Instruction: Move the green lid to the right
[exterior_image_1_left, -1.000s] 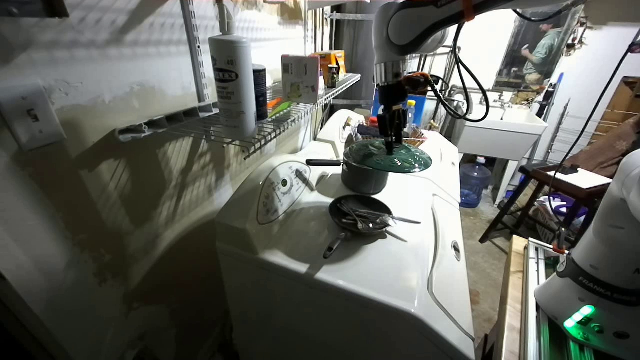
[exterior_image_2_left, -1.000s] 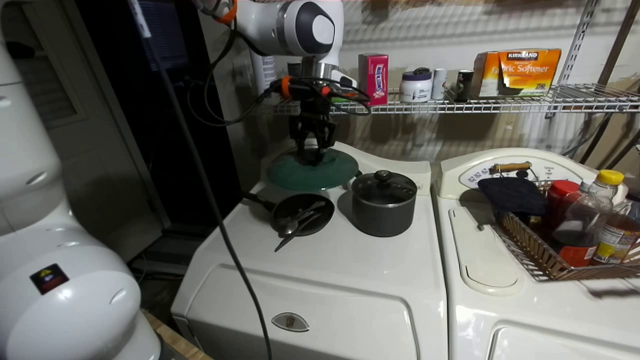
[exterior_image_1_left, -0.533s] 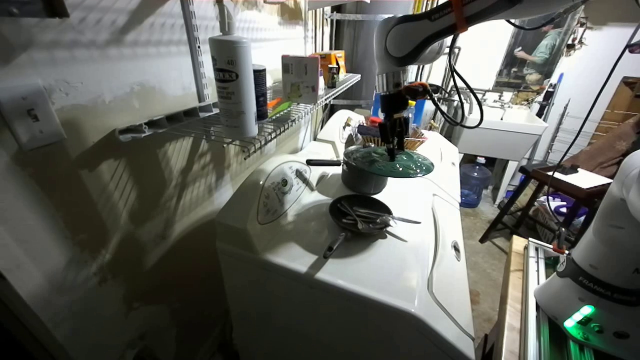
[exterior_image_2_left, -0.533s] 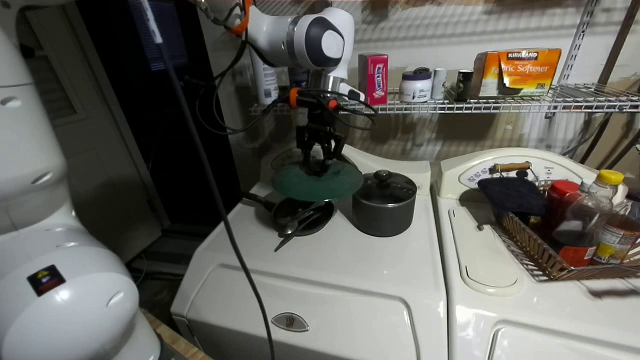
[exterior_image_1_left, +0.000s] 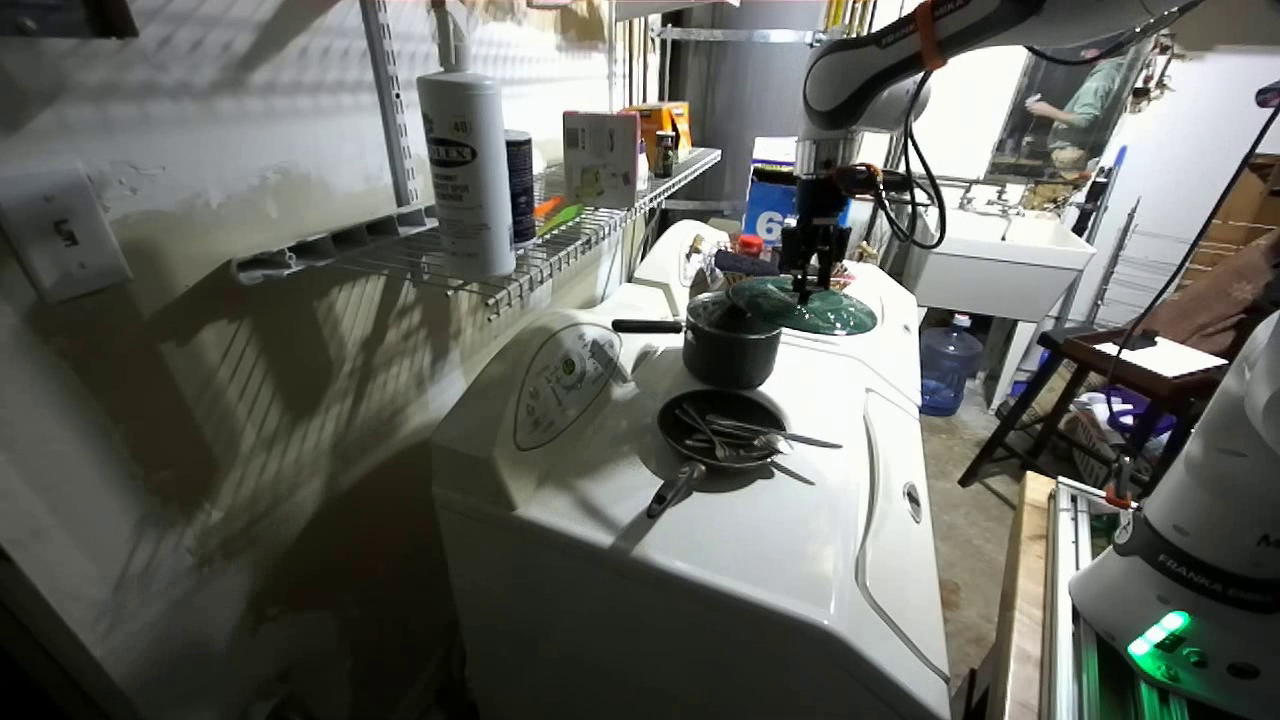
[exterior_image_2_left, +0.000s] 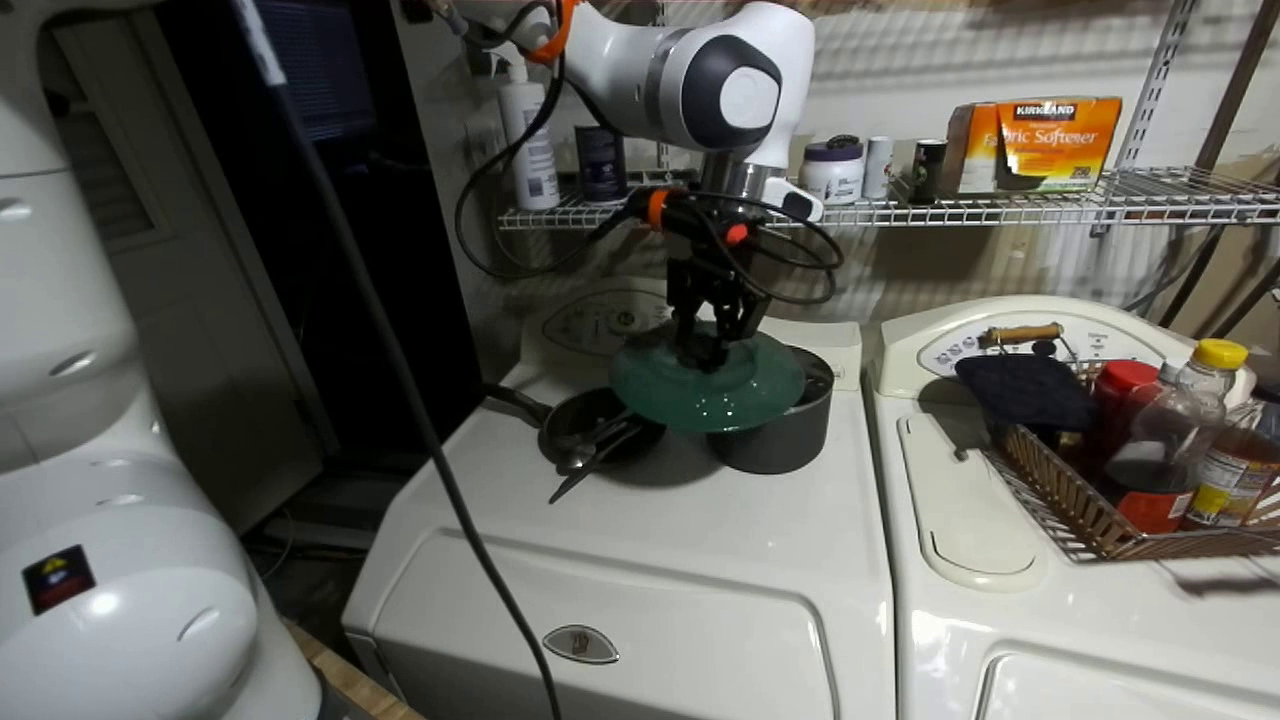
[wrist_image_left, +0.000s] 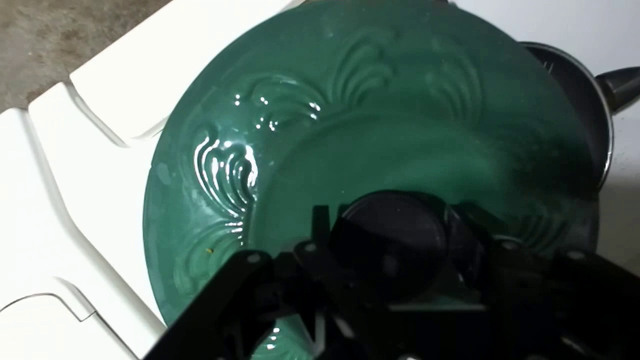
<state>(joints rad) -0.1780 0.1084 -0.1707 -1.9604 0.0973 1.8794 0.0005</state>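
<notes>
The green lid (exterior_image_1_left: 840, 314) is round and teal-green, with a dark round knob (wrist_image_left: 387, 230) at its centre. It hangs in the air above the white machine top, in front of part of the black pot in both exterior views; it fills much of the wrist view (wrist_image_left: 390, 150) and shows in an exterior view (exterior_image_2_left: 710, 405). My gripper (exterior_image_2_left: 708, 350) points down and is shut on the lid's knob, with a finger on each side of it in the wrist view (wrist_image_left: 397, 235). The fingertips are dark and partly hard to make out.
The black pot (exterior_image_2_left: 770, 445) with a glass lid stands below and beside the green lid. A dark frying pan (exterior_image_2_left: 640, 445) with cutlery lies left of the pot. A wire basket (exterior_image_2_left: 1060, 500) with bottles stands on the right machine. A wire shelf (exterior_image_2_left: 1000, 212) with goods runs along the wall.
The gripper and the green lid have moved to the right in the second exterior view, from over the frying pan to partly in front of the pot. The grip on the lid is unchanged.
</notes>
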